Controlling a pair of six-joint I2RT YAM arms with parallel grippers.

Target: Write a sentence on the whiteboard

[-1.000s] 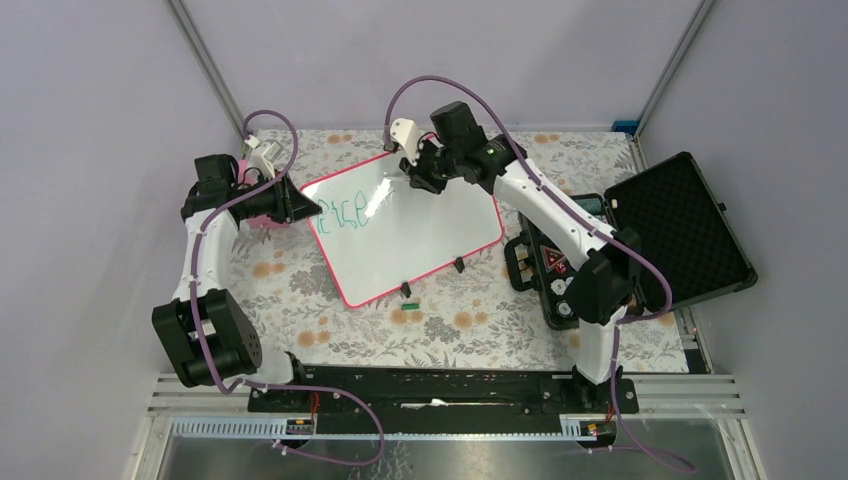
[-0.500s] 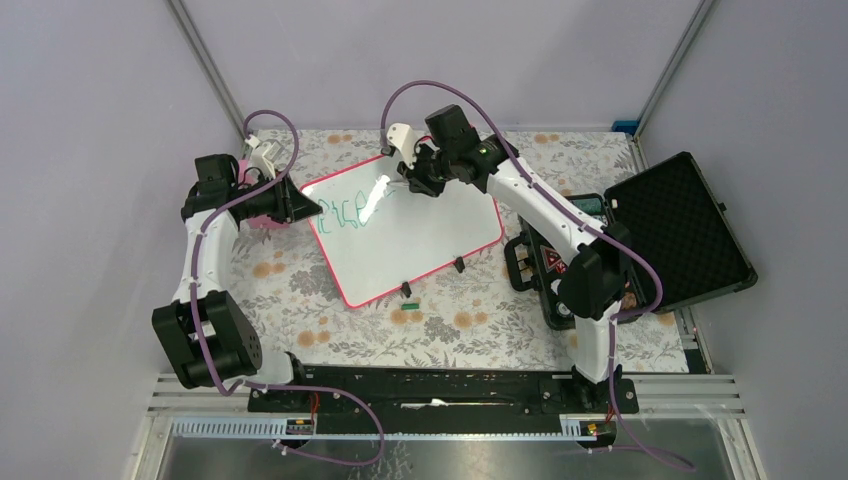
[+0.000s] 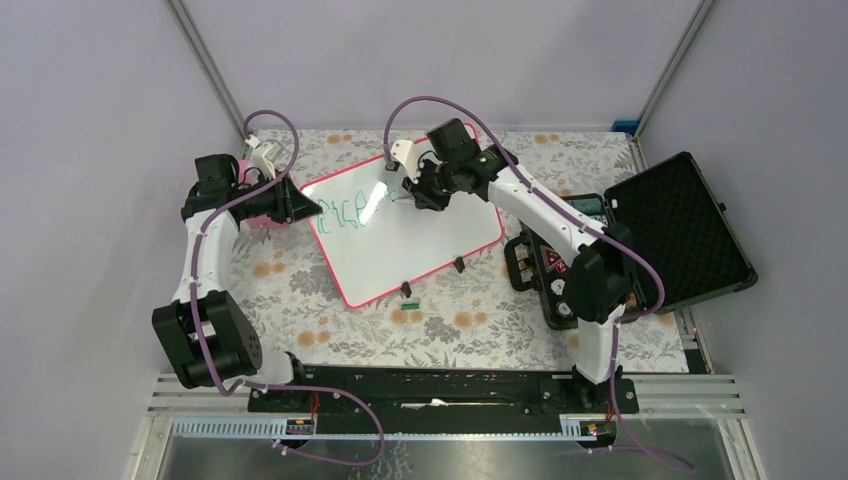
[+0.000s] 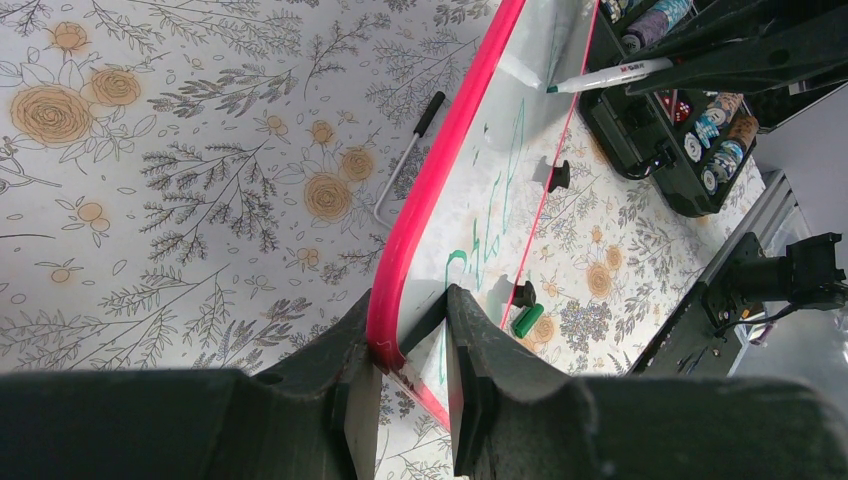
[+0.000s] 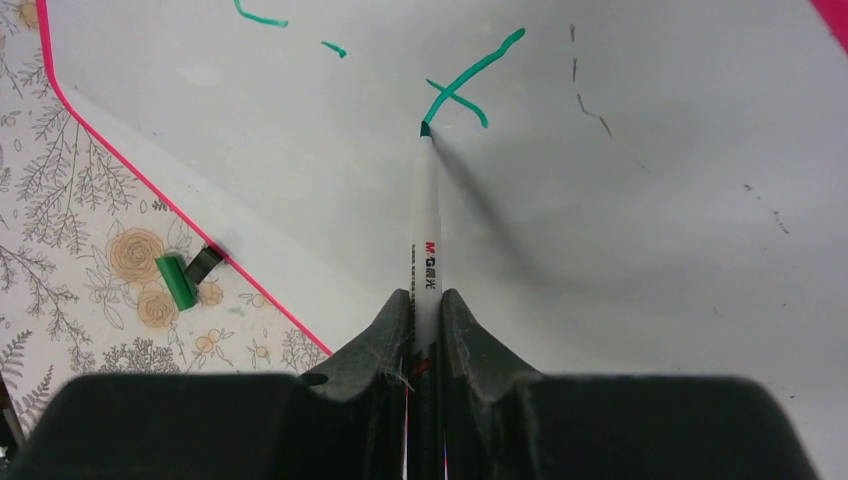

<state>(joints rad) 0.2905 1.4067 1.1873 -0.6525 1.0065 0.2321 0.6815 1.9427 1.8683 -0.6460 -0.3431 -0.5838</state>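
Top view: two arms, one whiteboard (image 3: pixel 420 240) lying tilted on the floral tablecloth (image 3: pixel 300 300) mid-frame, its pink-red frame partly hidden by the right arm. One sentence (image 3: pixel 350 212) so far, a single cluster of green letters in the board's upper left. The left gripper (image 3: pixel 306 208) sits at the board's left corner, the right gripper (image 3: pixel 405 190) over the board's upper middle, just right of the letters. One open black case (image 3: pixel 665 235) on the right, two black clips (image 3: pixel 458 264) at the board's lower edge, and one green cap (image 3: pixel 408 303) just below the left one. Left wrist view: both fingers are closed down on the board's pink frame at lower centre, one finger each side, pinching it. One marker (image 4: pixel 610 73) shows upper right, with its tip at the board. One thin L-shaped tool (image 4: pixel 405 160) lies on the cloth just left of the frame. Both clips, the cap and the case's contents are also in frame. Right wrist view: the right fingers are clamped on the marker barrel at bottom centre. The tip sits on the board at the lower end of a long green stroke crossed by a short one, with two more small green strokes at the upper left. One cap and one clip show lower left, off the board.
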